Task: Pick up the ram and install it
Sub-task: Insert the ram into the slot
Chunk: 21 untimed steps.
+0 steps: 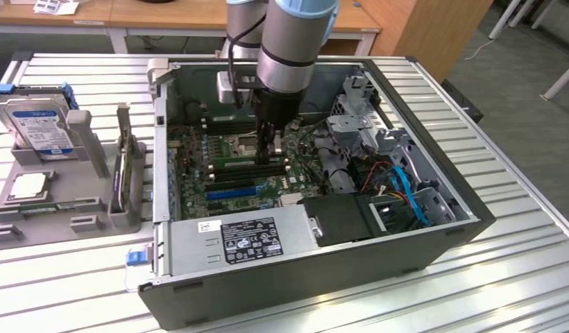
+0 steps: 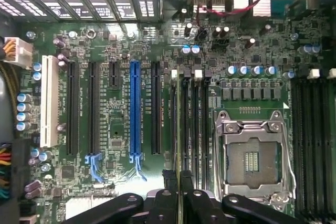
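Slatted metal table (image 1: 506, 229), open computer case (image 1: 312, 277): my pincer (image 2: 178, 183) pinches the ram (image 2: 179, 165) edge-on above the black memory slots (image 2: 197, 124); not yet seated, I judge.

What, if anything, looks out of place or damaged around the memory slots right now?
Nothing looks damaged or askew. The jaws are closed on a thin stick, apparently the ram, in line with the black memory slots. The CPU socket beside them is empty, which seems part of the setup.
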Motion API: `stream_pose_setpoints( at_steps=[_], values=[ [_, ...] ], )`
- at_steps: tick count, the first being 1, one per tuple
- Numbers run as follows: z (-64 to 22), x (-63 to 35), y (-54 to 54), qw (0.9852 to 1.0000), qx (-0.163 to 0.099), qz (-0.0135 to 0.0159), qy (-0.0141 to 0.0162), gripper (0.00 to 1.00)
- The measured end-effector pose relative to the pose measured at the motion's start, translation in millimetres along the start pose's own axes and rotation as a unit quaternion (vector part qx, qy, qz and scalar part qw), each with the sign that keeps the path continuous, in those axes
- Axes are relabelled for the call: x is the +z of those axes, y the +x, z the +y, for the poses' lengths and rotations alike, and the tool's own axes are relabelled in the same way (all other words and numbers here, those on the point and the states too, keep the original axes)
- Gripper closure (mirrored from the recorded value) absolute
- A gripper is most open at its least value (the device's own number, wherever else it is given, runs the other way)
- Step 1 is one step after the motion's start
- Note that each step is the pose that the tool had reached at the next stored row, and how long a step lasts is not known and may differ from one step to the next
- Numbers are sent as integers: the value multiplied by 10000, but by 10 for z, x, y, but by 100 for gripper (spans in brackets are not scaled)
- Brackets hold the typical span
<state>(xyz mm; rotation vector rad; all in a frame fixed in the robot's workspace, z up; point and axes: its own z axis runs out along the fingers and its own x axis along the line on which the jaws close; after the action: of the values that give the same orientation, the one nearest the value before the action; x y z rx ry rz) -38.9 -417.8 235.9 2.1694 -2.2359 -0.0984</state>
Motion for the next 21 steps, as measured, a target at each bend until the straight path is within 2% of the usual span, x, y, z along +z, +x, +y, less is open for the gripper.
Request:
stream_pose_setpoints(
  at_steps=[5,13,21],
  values=[
    [-11,90,2,10000,-1,-4,0,86],
    [-15,94,2,10000,-1,-4,0,86],
    [-64,93,1,10000,-1,-12,0,86]
  ],
)
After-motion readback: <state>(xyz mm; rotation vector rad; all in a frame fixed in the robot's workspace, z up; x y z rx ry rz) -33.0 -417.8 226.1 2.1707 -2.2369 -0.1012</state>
